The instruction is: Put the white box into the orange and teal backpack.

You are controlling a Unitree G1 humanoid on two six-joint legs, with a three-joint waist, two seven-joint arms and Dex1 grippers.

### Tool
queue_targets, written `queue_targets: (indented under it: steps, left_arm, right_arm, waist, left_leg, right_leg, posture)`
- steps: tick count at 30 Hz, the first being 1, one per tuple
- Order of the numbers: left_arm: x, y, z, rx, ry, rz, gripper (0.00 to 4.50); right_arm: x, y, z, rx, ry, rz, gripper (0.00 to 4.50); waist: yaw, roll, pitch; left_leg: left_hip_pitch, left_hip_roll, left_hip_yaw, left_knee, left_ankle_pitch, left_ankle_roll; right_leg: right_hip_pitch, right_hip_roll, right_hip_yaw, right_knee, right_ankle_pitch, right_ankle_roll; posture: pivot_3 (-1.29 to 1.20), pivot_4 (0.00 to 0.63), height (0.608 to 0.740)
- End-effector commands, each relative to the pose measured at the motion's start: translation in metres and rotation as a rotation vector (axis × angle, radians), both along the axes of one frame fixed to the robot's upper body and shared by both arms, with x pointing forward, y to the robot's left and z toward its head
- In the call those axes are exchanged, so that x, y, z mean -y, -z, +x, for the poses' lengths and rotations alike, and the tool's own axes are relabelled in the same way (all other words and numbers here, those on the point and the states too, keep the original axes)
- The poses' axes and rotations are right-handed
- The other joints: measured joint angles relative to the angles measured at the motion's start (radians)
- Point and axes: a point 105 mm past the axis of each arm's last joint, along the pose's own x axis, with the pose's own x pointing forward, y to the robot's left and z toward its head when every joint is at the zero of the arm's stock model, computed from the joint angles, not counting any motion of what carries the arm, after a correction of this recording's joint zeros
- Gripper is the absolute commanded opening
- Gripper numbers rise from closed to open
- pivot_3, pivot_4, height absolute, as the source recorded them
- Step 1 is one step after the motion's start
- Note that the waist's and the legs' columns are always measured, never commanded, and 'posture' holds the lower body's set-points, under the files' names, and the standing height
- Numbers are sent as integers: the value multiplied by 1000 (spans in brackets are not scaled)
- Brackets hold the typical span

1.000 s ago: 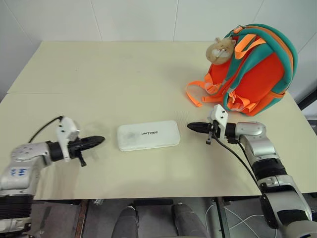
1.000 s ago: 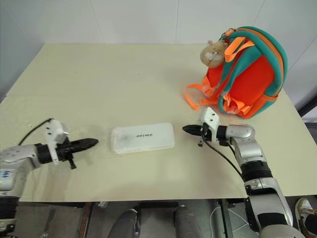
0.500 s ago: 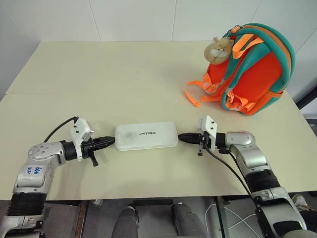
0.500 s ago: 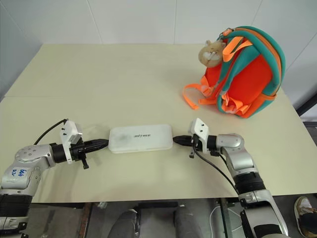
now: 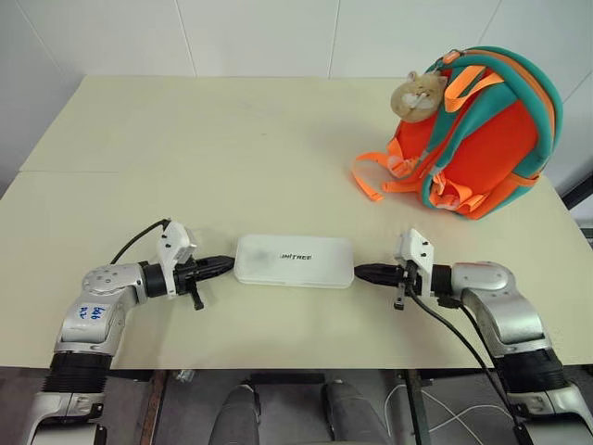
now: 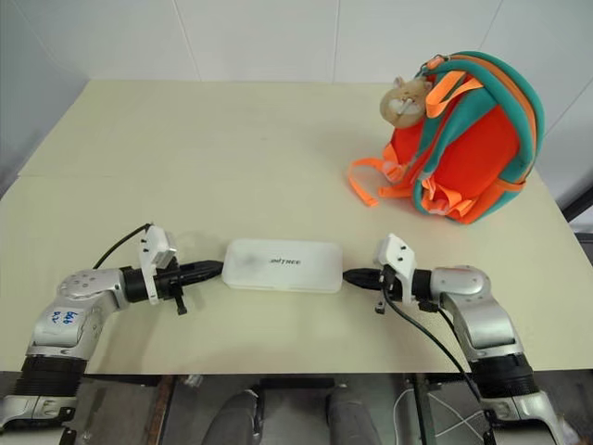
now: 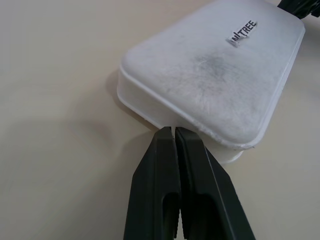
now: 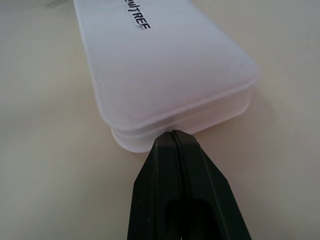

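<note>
The white box is seen lying flat on the surface, well apart from the orange and teal backpack. It is flanked at its 2 short ends by the left gripper and right gripper, each with fingers pressed together, tips at the box's ends. The box is judged stiff, light and smooth, likely slippery; it is best squeezed end to end.

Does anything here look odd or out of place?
Nothing is spilled or damaged. The one oddity: both grippers, left and right, are shut and press the white box endwise from opposite ends, while the orange and teal backpack stands apart.
</note>
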Motion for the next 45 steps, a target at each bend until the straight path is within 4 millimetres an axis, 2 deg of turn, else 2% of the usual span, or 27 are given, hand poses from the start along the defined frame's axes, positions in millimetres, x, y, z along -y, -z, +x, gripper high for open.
queue_targets:
  steps: [1, 6, 8, 9, 11, 13, 17, 19, 21, 22, 24, 26, 30, 34, 40, 45]
  left_arm:
    - [23, -5, -9, 14, 119, -15, 124]
    - [25, -4, -10, 4, 123, -9, 124]
    - [22, -3, -9, 9, 105, 11, 507]
    - [20, -4, -7, 20, 83, 18, 739]
    - [9, -7, -5, 27, 47, 33, 1309]
    - [-9, -8, -8, -1, 22, 63, 1890]
    - [-33, -8, -15, -69, -2, 92, 3211]
    - [-37, -11, -19, -127, -3, 56, 3778]
    - [-33, -20, -19, -203, -10, -65, 4460]
    - [-32, -25, -18, -230, -16, -116, 4500]
    - [-20, -40, -19, -334, 18, -281, 4500]
    - [-12, -47, -21, -415, 42, -363, 4500]
    - [-3, -32, -12, -565, -44, -383, 4500]
    - [8, -20, -14, -686, -58, -375, 4500]
    - [10, -8, -8, -729, -132, -332, 4500]
    - [25, -7, -13, -725, -77, -326, 4500]
  right_arm:
    - [-2, -14, -4, 52, -13, 26, 31]
    - [1, -15, -1, 54, 10, 30, 31]
    - [5, -14, 1, 34, 28, 31, 0]
    - [8, -14, 2, 48, 34, 12, 182]
    - [19, -17, 7, 53, 74, -14, 609]
    - [38, -23, 14, 56, 134, -52, 1216]
    - [63, -22, 16, 24, 171, -148, 2692]
    - [66, -22, 10, -14, 136, -183, 3323]
    - [55, -28, -3, -84, 37, -176, 4094]
    - [50, -29, -8, -113, 5, -173, 4428]
    - [40, -24, -14, -159, -42, -194, 4473]
    - [33, -19, -13, -145, -52, -218, 4473]
    - [26, -14, -1, -153, -16, -220, 4473]
    - [20, -12, 15, -126, 18, -224, 4473]
    - [11, -15, 23, -111, 9, -201, 4473]
    - [-1, -17, 20, -105, -14, -181, 4473]
  waist:
    - [1, 0, 0]
    - [1, 0, 0]
    - [1, 0, 0]
    - [1, 0, 0]
    - [1, 0, 0]
    - [-1, 0, 0]
    - [-1, 0, 0]
    - [1, 0, 0]
    - [1, 0, 0]
    - [1, 0, 0]
    - [1, 0, 0]
    - [1, 0, 0]
    - [-2, 0, 0]
    - [-3, 0, 0]
    - [1, 0, 0]
    - [1, 0, 0]
  left_leg:
    - [0, 0, 0, 0, 0, 0]
    - [0, 0, 0, 0, 0, 0]
    - [0, 0, 0, 0, 0, 0]
    - [0, 0, 0, 0, 0, 0]
    - [0, 0, 0, 0, 0, 0]
    - [0, 0, 0, 0, 0, 0]
    - [0, 0, 0, -1, 0, 0]
    - [0, 0, 0, -2, 0, 1]
    - [0, 0, 0, -2, 0, 1]
    - [0, 0, 0, -2, 0, 1]
    - [0, 0, 0, -2, -1, 1]
    - [0, 0, -1, 0, -1, 1]
    - [0, 0, -1, 2, -1, 1]
    - [-1, 0, -1, 4, -1, 1]
    - [0, 0, -2, 4, -1, 0]
    - [0, -1, -2, 5, -1, 0]
  right_leg:
    - [0, 0, 0, 0, 0, 0]
    - [0, 0, 0, 0, 0, 0]
    - [0, 0, 0, 0, 0, 0]
    - [0, 0, 0, -1, 0, 0]
    - [0, 0, 0, -1, 0, 0]
    - [0, 0, 0, -1, 0, 0]
    - [0, 0, 0, -1, 0, 0]
    - [0, 0, 0, -2, 0, -1]
    - [0, 0, 0, -2, 0, 0]
    - [0, 0, 0, -2, 0, 0]
    - [0, 0, 0, -2, 0, 0]
    - [0, 0, -1, -1, 0, 0]
    - [1, 0, -1, -1, 0, 0]
    - [1, 0, 0, 0, 0, 1]
    - [2, 0, -1, -1, 0, 1]
    - [3, 0, -1, 0, 1, 1]
  posture:
    - [0, 150, 740]
    - [0, 150, 740]
    - [0, 150, 740]
    - [0, 150, 740]
    - [0, 150, 740]
    - [0, 150, 740]
    - [0, 150, 740]
    - [0, 150, 740]
    - [0, 150, 740]
    - [0, 150, 740]
    - [0, 150, 740]
    - [0, 150, 740]
    - [0, 150, 740]
    - [0, 150, 740]
    - [0, 150, 740]
    - [0, 150, 740]
